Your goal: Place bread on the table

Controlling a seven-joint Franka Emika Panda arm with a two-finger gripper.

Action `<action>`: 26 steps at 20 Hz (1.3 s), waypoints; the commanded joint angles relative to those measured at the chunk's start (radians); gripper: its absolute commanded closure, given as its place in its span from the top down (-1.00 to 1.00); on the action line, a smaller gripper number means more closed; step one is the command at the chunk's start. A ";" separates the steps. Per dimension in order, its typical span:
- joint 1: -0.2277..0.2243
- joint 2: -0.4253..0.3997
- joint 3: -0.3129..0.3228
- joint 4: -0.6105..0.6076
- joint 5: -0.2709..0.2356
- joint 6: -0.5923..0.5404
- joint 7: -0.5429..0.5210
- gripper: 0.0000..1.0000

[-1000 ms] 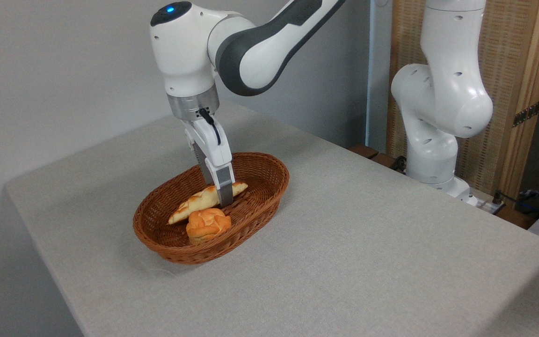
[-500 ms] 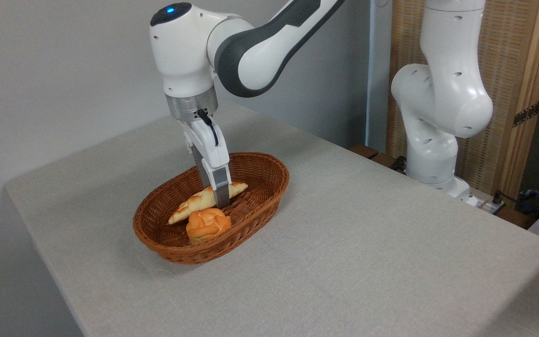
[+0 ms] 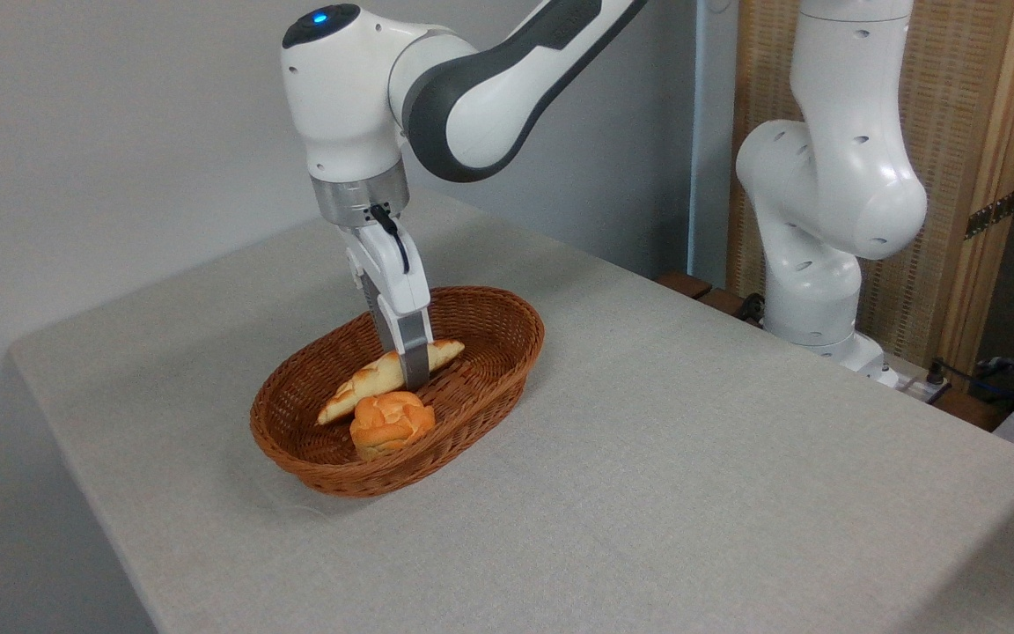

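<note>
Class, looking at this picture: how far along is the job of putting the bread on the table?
Done: the gripper has reached into the basket. In hand: its fingers straddle the bread; whether they grip is unclear. Left: lifting the loaf out onto the table.

Lab setup: robot arm [image 3: 472, 79] bolted beside cloth-covered table [image 3: 692, 458], bare walls.

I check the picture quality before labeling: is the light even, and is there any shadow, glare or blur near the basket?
Camera view: soft, even light; a faint shadow left of the basket on the table; bright highlights on the arm's shell; bread and fingers look sharp.
</note>
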 commanded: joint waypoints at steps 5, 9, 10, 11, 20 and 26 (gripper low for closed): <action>-0.004 -0.013 -0.002 0.004 0.010 0.008 -0.005 -0.24; -0.004 -0.019 -0.002 0.041 0.004 0.003 -0.028 -0.24; -0.004 -0.027 -0.002 0.049 0.003 0.000 -0.028 -0.24; -0.003 -0.033 -0.001 0.052 0.001 0.000 -0.031 -0.24; 0.032 -0.083 0.030 0.084 0.004 -0.049 -0.062 -0.20; 0.040 -0.123 0.129 0.095 0.009 -0.109 -0.044 -0.20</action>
